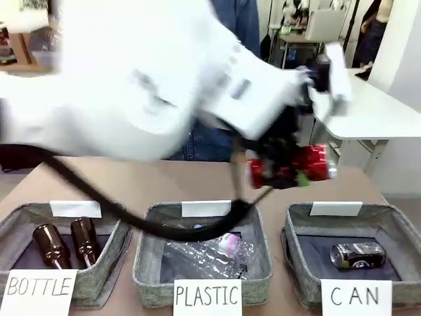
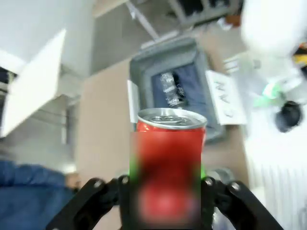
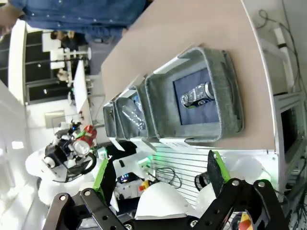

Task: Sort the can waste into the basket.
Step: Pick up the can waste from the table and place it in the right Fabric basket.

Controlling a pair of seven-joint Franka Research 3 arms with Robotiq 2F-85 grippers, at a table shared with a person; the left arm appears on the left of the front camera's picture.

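My left gripper (image 1: 289, 172) is shut on the shiny red can (image 1: 309, 162) and holds it in the air behind and above the gap between the middle and right baskets. In the left wrist view the red can (image 2: 168, 163) stands upright between the green pads of that gripper (image 2: 168, 178). The grey basket (image 1: 402, 227) signed "CAN" stands at the front right, and the dark black-and-silver can (image 1: 357, 255) lies on its side inside. From the left wrist, the basket (image 2: 146, 60) and dark can (image 2: 171, 91) lie beyond the red can. My right gripper (image 3: 158, 172) is open and empty, high above the basket (image 3: 231, 96) and its dark can (image 3: 196, 96).
The middle basket (image 1: 148, 263) signed "PLASTIC" holds clear plastic bottles (image 1: 210, 253). The left basket (image 1: 112, 253) signed "BOTTLE" holds two brown glass bottles (image 1: 66, 242). A person in blue stands at the far side. A black cable (image 1: 131, 220) droops from my left arm over the middle basket.
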